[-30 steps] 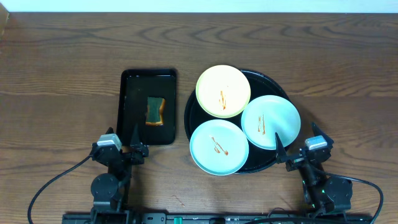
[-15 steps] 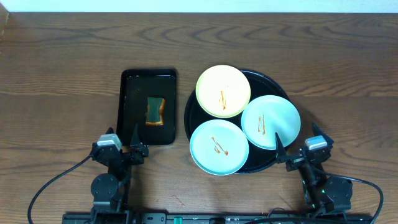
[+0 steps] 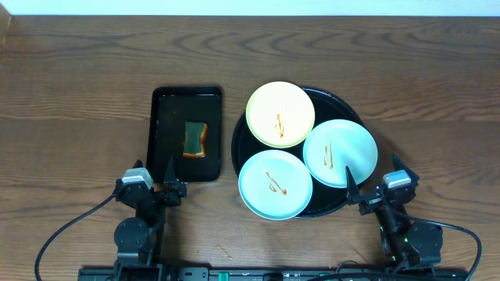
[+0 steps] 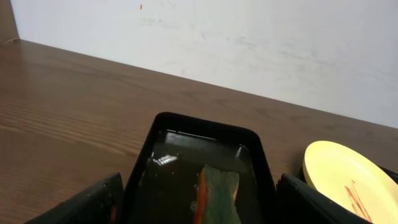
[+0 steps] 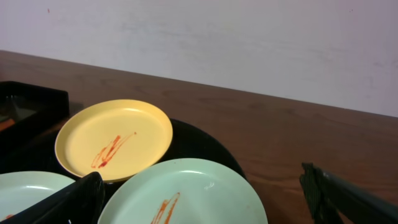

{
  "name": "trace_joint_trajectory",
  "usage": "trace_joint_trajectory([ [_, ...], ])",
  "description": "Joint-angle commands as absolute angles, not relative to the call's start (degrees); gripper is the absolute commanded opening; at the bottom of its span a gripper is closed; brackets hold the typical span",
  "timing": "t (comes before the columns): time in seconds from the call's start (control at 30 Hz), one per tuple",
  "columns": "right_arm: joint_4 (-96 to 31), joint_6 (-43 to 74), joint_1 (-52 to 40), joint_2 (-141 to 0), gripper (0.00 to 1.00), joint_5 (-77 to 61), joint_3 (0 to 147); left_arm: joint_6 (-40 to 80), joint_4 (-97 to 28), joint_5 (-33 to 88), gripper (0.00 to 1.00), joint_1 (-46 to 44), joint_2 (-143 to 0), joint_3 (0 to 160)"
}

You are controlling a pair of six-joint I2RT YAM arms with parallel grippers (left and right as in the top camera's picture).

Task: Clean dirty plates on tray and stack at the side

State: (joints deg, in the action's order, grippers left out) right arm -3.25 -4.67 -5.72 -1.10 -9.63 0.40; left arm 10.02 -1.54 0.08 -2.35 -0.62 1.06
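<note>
Nearest me, both arms are parked at the table's (image 3: 78, 78) front edge. The left gripper (image 4: 200, 186) has its jaws spread wide and holds nothing. The right gripper (image 5: 202, 174) is open wider and equally empty.

By my reading, the job has not begun. No plate is wiped, and no stack stands at the side.

Just beyond the right gripper sits the round black tray (image 3: 332, 105) with all three plates on it. The near mint plate (image 3: 269, 183) overhangs the tray's front rim. The second mint plate (image 3: 340, 152) lies to its right, and the yellow plate (image 3: 280, 113) is farthest back. Each carries a brown-orange sauce streak at its centre.

Ahead of the left gripper, the rectangular tray (image 3: 158, 125) holds shallow liquid and a green-and-orange sponge (image 3: 194, 139), untouched.

That leaves three plates to clean and stack.

I can read no brand, label or writing anywhere, and the far wall is bare.
</note>
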Motion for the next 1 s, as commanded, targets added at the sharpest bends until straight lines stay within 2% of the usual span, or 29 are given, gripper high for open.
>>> trace_joint_trajectory([
  [0.0,-3.44,-5.21,-5.65,-1.41,0.99,-10.37,0.32,9.02,-4.21,-0.51,0.79,-2.11,-0.62,0.23],
  [0.97,-3.42,-5.21,-5.65,-1.41,0.99,-10.37,0.32,9.04,-4.19,-0.49,0.79,-2.11,-0.62,0.23],
])
